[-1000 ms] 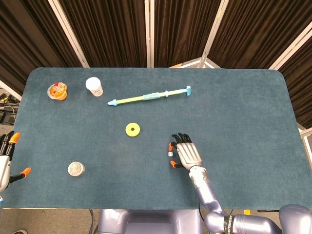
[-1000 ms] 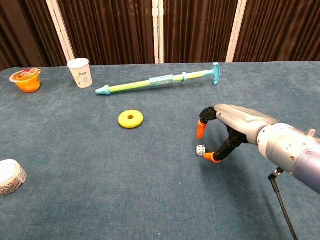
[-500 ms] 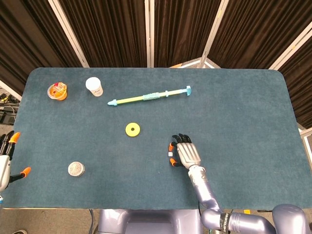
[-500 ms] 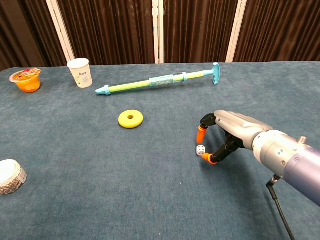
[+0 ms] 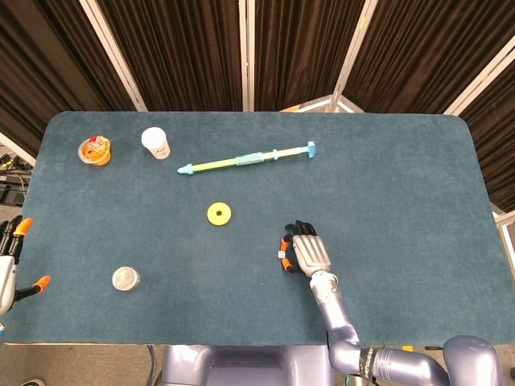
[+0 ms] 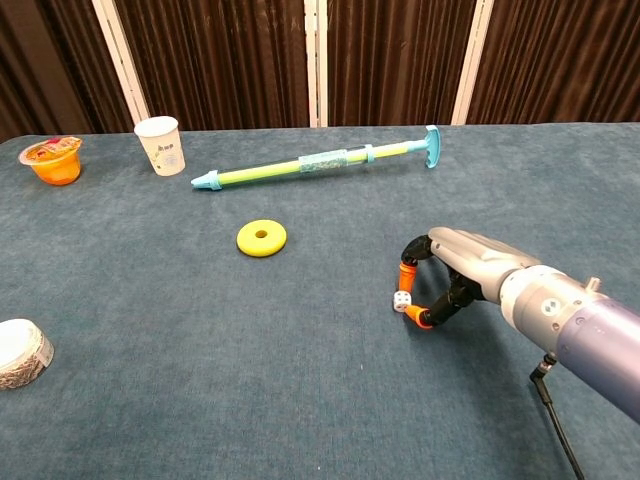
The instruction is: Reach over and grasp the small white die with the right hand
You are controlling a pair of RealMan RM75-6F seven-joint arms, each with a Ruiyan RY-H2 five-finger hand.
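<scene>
The small white die (image 6: 400,302) lies on the blue table (image 6: 200,330), right of centre. My right hand (image 6: 455,270) arches over it from the right. One orange fingertip (image 6: 405,272) presses against the die's far side and the orange thumb tip (image 6: 421,319) presses against its near right side, so the die is pinched between them while resting on the cloth. From above, the die (image 5: 281,255) shows just left of the right hand (image 5: 306,253). My left hand (image 5: 8,269) hangs off the table's left edge, fingers spread, holding nothing.
A yellow ring (image 6: 262,238) lies left of the die. A long green and blue pump (image 6: 320,165) lies further back. A white paper cup (image 6: 160,145) and an orange jelly cup (image 6: 52,160) stand at the far left, and a tape roll (image 6: 20,352) at the near left.
The right hand has sunk lower and drawn back slightly. Its finger and thumb have closed in from either side onto the die. The die and the left hand have stayed put.
</scene>
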